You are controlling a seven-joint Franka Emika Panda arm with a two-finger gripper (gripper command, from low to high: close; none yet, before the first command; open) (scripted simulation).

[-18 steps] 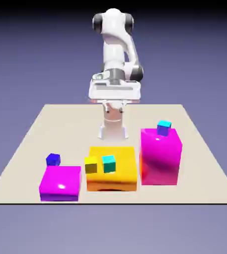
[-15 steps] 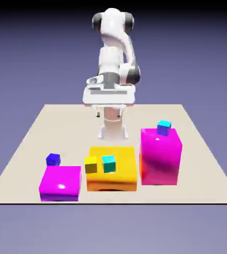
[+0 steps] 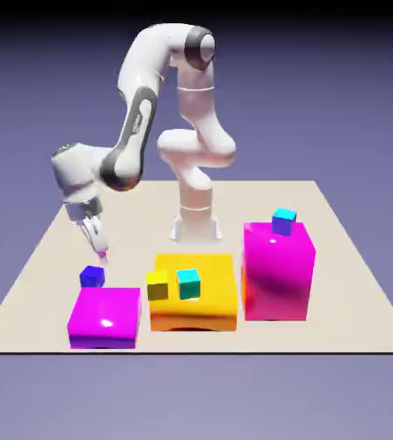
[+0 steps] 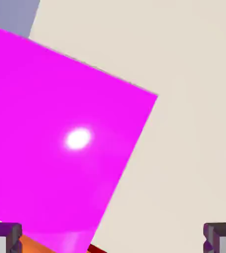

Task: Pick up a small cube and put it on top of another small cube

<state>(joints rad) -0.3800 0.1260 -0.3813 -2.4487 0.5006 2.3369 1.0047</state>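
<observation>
Dark-blue cube [image 3: 92, 277]: on the table [image 3: 260, 199], just behind the low magenta block [image 3: 105, 316] in the exterior view, toward the exterior view's left. Gripper [image 3: 102, 255] above and behind the cube, apart from it, tilted, nothing held. Fingers spread wide: in the hand view the finger tips [image 4: 4, 238] sit far apart at the bottom edge, one near each side, with no cube between them. Hand view: magenta top with a white glare spot fills much of the left; only a corner of the blue cube shows at the right edge; a bit of orange and dark red at the bottom.

Arm [image 3: 139, 120] bends from its base at the table's far side over to the exterior view's left, hand low.

Right of the low magenta block, exterior view: wide orange-yellow block [image 3: 208, 314]. Dark-yellow cube [image 3: 157, 285] at its left edge, teal-green cube [image 3: 188, 284] next to it, small gap between; can't tell exactly what the yellow one rests on. Further right, tall magenta block [image 3: 277, 279], upright, with the cyan-topped blue cube [image 3: 284, 223] at its top. Plain blue-violet backdrop [image 3: 337, 94] behind.
</observation>
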